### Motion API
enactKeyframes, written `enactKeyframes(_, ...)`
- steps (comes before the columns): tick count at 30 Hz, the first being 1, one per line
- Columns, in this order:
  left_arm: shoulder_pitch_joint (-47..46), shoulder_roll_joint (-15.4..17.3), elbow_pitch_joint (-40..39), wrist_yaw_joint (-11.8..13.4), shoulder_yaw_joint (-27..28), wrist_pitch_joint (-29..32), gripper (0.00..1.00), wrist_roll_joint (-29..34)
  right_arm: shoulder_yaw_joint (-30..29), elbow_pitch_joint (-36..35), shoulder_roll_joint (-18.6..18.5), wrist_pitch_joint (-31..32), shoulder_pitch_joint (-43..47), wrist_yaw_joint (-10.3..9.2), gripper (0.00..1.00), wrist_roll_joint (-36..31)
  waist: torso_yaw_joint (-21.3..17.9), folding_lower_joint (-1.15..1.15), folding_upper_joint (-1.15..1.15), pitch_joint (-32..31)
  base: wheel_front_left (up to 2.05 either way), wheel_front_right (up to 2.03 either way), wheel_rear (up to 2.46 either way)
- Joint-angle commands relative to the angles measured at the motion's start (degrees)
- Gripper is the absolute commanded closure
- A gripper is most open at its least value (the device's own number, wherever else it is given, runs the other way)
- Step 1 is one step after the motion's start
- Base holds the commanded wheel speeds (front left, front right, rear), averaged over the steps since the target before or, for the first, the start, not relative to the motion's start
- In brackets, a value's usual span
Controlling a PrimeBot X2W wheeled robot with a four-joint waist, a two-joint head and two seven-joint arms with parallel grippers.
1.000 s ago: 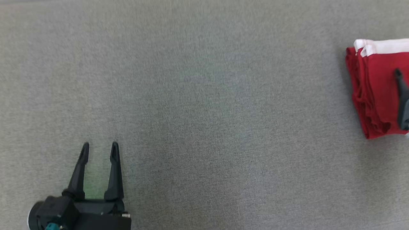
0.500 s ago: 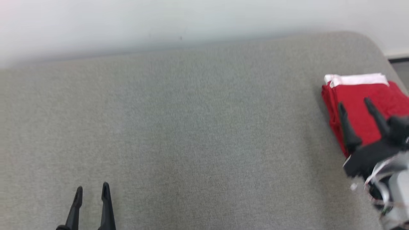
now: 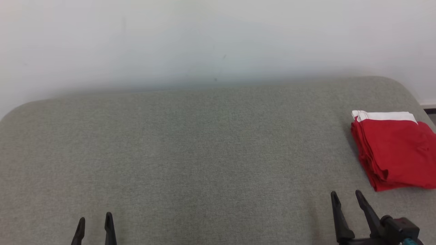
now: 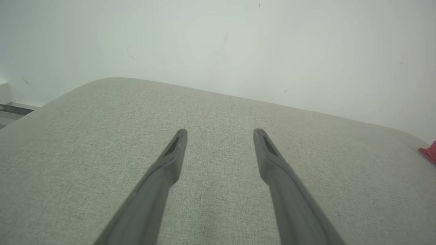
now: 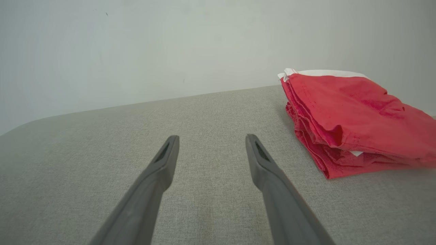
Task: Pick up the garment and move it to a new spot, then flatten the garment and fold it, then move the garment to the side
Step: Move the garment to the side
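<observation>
The garment (image 3: 395,149) is red with a white band, folded into a thick stack at the far right of the grey padded surface (image 3: 204,153). The right wrist view has the garment (image 5: 354,119) to the right of the fingers, apart from them. My right gripper (image 3: 346,197) stands open near the bottom right, short of the garment and holding nothing. My left gripper (image 3: 94,220) is open at the bottom left, far from the garment. In the left wrist view, my left gripper (image 4: 220,132) is spread over bare fabric, with a red sliver of the garment (image 4: 430,152) at the right edge.
A pale wall (image 3: 218,41) rises behind the surface. The surface's rounded far right corner and right edge lie close to the garment. A dark strip of floor or skirting (image 3: 428,109) shows past the right corner.
The head camera has tilted up, bringing the wall and far edge into view. My right gripper has drawn back off the garment toward the near edge. The garment lies still.
</observation>
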Motion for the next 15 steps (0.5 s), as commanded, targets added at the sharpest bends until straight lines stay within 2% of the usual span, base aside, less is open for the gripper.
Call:
enactKeyframes(1, 0.9, -0.1, 0.4, -0.4, 0.1, -0.1, 0.0, 0.4, -0.2, 0.2, 0.4, -0.4, 0.9, 0.01, 0.0, -0.7, 1.4, 0.02, 0.01, -1.4, 0.0, 0.0, 0.0)
enactKeyframes(8, 2.2, -0.1, 1.8, -0.6, 0.4, -0.1, 0.0, 0.3, 0.2, 0.5, 2.2, -1.2, 3.3, 0.01, 0.0, -1.8, 2.6, 0.02, 0.01, -2.9, 0.0, 0.0, 0.0)
enactKeyframes(15, 3.8, -0.1, 2.0, -0.8, 0.8, -0.1, 0.0, -0.1, 1.0, 0.8, 1.7, -0.8, 3.3, 0.01, 0.0, -2.5, 2.9, 0.02, 0.01, -3.3, 0.0, 0.0, 0.0)
